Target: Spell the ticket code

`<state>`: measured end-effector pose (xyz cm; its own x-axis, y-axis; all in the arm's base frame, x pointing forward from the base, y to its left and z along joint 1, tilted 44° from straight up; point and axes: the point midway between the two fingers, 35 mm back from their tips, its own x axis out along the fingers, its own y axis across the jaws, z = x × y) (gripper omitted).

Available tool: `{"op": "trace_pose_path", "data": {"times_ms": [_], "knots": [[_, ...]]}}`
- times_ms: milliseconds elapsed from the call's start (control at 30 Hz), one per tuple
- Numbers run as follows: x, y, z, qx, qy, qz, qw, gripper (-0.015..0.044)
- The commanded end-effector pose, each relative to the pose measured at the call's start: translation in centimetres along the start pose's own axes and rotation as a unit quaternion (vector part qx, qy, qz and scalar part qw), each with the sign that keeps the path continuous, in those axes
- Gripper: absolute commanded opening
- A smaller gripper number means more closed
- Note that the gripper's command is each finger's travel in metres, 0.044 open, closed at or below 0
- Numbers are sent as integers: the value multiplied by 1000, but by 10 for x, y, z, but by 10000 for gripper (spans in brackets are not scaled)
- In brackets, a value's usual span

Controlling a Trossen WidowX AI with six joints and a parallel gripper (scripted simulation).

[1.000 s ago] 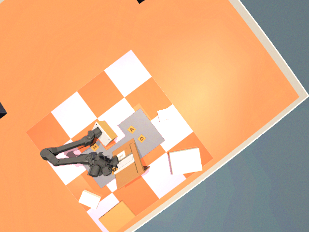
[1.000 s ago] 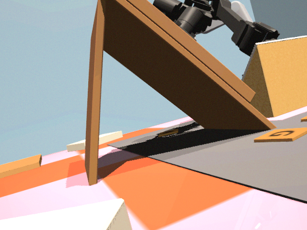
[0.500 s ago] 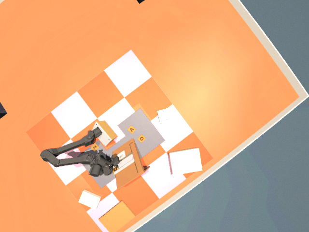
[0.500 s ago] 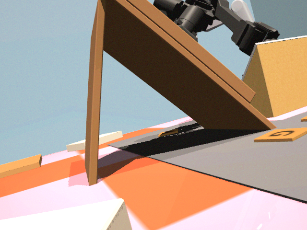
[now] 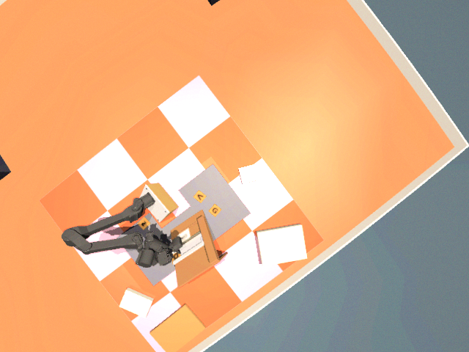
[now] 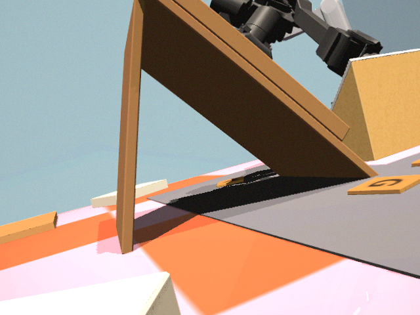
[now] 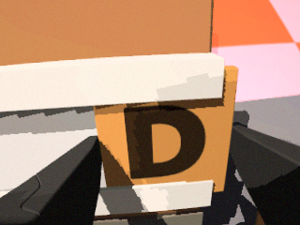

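Note:
My gripper [image 5: 176, 250] [image 7: 166, 140] is shut on the D tile [image 7: 159, 161] at the rail's open end. The tile lies between the rail's white strips [image 7: 108, 81]; its right edge sticks out past their ends. The tilted brown board [image 5: 195, 265] [image 6: 216, 88] carries the rail. A small white card [image 5: 184, 234] is on the board, its print too small to read. A V tile [image 5: 199, 196] and a G tile [image 5: 215, 210] [image 6: 383, 185] lie on the grey mat [image 5: 234, 212]. Another tile [image 5: 143, 223] lies near the arm, its letter unclear. An orange tile [image 6: 230, 182] shows beyond the board.
The arm's base stands by a white-faced wedge block [image 5: 166, 200] [image 6: 390, 105]. A large white block [image 5: 282, 244] [image 6: 84, 294], a smaller white block [image 5: 136, 301], an orange slab [image 5: 177, 327] and a white piece [image 5: 251, 174] lie around the board.

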<state>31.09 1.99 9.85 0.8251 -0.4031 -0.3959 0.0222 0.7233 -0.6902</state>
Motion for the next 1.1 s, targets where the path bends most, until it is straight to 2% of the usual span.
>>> {"op": "trace_pose_path", "data": {"times_ms": [0,1067], "knots": [[0,2,0,2,0,-1,1000,0],[1,18,0,2,1,-1,1000,0]]}}
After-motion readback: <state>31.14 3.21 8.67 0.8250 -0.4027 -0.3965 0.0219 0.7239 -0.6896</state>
